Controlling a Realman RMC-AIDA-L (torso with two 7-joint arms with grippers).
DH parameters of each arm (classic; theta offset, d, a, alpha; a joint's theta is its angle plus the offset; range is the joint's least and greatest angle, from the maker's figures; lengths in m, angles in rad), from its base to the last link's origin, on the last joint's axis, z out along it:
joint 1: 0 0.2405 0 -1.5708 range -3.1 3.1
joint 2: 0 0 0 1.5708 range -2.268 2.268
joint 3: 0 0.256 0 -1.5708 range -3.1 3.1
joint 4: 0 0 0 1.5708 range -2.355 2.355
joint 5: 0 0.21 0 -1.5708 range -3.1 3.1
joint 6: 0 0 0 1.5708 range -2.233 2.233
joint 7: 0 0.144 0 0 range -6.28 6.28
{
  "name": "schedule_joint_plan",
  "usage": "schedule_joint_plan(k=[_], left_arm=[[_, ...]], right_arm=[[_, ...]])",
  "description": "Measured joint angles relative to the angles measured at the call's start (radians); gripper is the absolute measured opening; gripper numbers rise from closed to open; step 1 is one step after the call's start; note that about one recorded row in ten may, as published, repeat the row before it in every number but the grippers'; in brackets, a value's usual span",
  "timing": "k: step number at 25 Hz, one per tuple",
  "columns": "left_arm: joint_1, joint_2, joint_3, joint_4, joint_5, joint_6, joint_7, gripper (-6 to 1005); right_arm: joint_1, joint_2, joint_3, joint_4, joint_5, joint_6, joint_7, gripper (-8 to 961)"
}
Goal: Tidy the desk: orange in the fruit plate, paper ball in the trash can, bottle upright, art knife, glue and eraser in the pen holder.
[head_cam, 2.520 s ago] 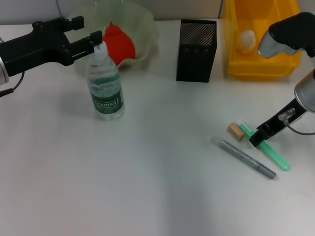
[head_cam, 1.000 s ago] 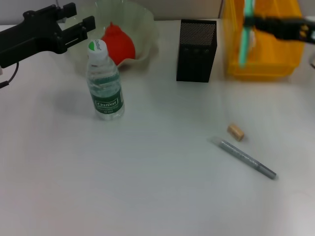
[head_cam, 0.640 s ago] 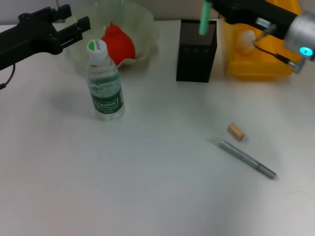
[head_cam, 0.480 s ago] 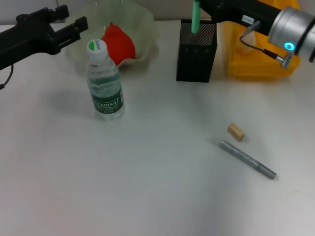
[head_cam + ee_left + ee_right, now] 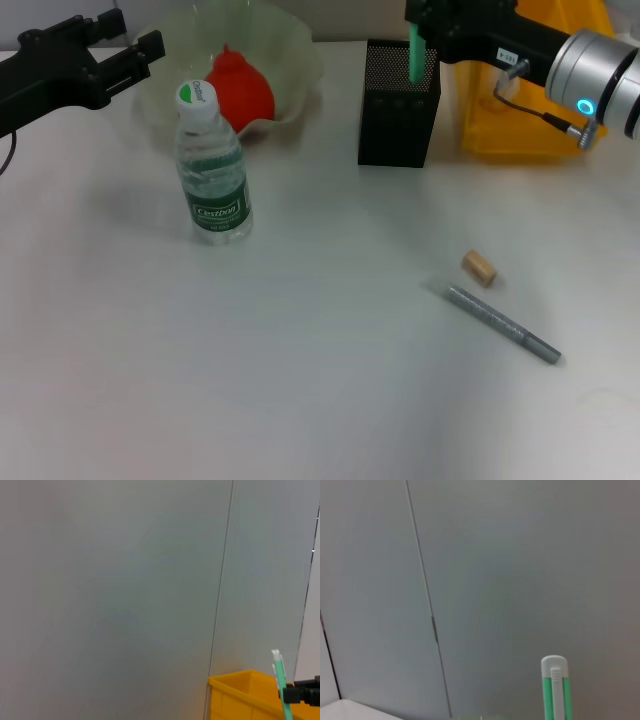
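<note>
My right gripper (image 5: pixel 422 22) is shut on a green pen-shaped tool (image 5: pixel 413 58) and holds it upright, its lower end at the open top of the black mesh pen holder (image 5: pixel 398 110). The tool also shows in the right wrist view (image 5: pixel 554 690) and the left wrist view (image 5: pixel 281 685). The tan eraser (image 5: pixel 479 268) and a grey pen-shaped tool (image 5: pixel 503 324) lie on the desk at the right. The bottle (image 5: pixel 212 170) stands upright. The orange (image 5: pixel 240 88) sits in the fruit plate (image 5: pixel 300 50). My left gripper (image 5: pixel 130 35) is open, up and left of the bottle cap. The paper ball is hidden.
The yellow trash can (image 5: pixel 520 130) stands at the back right, right of the pen holder, partly behind my right arm; it also shows in the left wrist view (image 5: pixel 240 700). A grey panelled wall lies behind the desk.
My right gripper lifted the green tool off the desk, carried it leftward past the trash can and lowered it onto the pen holder. My left gripper drew back left from the bottle.
</note>
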Motion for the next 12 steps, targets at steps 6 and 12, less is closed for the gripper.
schedule_joint_plan(k=[6,12], left_arm=[[-0.005,0.000,0.000,-0.006,0.000,0.000,-0.005,593],[-0.003,-0.002,0.000,-0.006,-0.003,0.005,-0.008,594]], right_arm=[[-0.013,0.000,-0.029,0.009,-0.001,0.005,-0.006,187],[-0.026,0.000,-0.037,0.006,-0.001,0.002,0.000,229]])
